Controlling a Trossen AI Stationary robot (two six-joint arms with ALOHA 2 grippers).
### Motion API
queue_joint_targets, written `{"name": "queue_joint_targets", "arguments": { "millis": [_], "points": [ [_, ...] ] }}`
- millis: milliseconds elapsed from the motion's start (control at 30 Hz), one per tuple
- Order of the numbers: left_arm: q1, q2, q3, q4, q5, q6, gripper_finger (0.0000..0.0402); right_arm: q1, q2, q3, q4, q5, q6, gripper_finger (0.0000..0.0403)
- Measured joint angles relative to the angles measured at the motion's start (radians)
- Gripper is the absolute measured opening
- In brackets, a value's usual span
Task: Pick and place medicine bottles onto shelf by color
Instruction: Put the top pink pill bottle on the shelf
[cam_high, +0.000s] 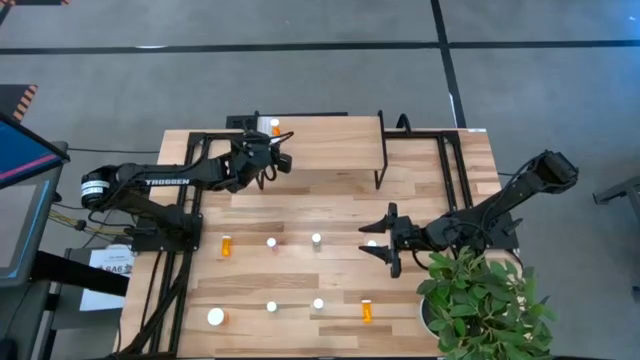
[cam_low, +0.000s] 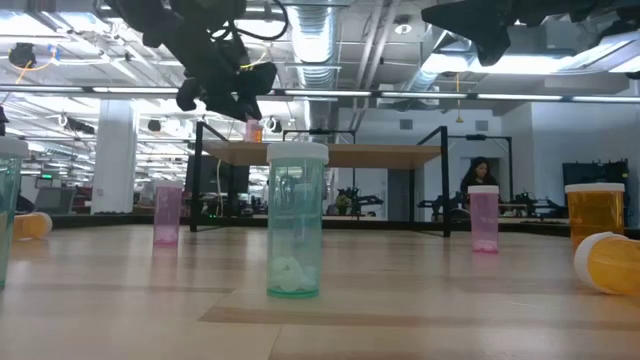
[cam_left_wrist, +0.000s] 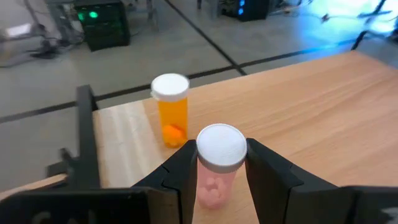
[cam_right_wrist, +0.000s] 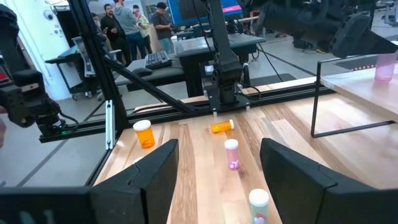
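Left hand (cam_left_wrist: 217, 180): over the shelf (cam_high: 330, 140), fingers clamped on a pink bottle (cam_left_wrist: 216, 168) with a white cap, beside an orange bottle (cam_left_wrist: 171, 111) standing on the shelf; the left wrist view shows this grip. Right hand (cam_high: 385, 240): above the counter (cam_high: 300, 200), fingers partly open, holding nothing. Overhead view shows the other bottles scattered on the counter.

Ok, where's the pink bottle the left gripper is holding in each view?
Left wrist: pink bottle centre, between the left gripper's fingers.
High: hidden under that gripper, over the shelf.
Low: probably under the gripper, on the shelf.
Right wrist: bottle far right.
Landmark: the shelf.
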Motion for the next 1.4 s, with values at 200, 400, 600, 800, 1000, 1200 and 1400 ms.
{"name": "queue_joint_targets", "arguments": {
  "millis": [200, 400, 600, 800, 1000, 1200, 1400],
  "points": [
    [0.015, 0.000, -0.003, 0.006, 0.010, 0.029, 0.0103, 0.000, 0.000, 0.000, 0.000, 0.000, 0.011, 0.0250],
    [0.028, 0.000, -0.003, 0.007, 0.011, 0.053, 0.0103, 0.000, 0.000, 0.000, 0.000, 0.000, 0.016, 0.0250],
    [0.053, 0.000, -0.003, -0.001, 0.036, 0.053, 0.0103, 0.000, 0.000, 0.000, 0.000, 0.000, 0.018, 0.0250],
    [0.062, 0.000, -0.003, -0.002, 0.040, 0.053, 0.0103, 0.000, 0.000, 0.000, 0.000, 0.000, 0.018, 0.0249],
    [0.062, 0.000, -0.003, 0.010, 0.065, 0.053, 0.0103, 0.000, 0.000, 0.000, 0.000, 0.000, 0.018, 0.0249],
    [0.062, 0.000, -0.003, 0.010, 0.068, 0.053, 0.0103, 0.000, 0.000, 0.000, 0.000, 0.000, 0.017, 0.0249],
    [0.062, 0.000, -0.003, 0.008, 0.068, 0.053, 0.0106, 0.000, 0.000, 0.000, 0.000, 0.000, 0.017, 0.0249]
  ]
}}
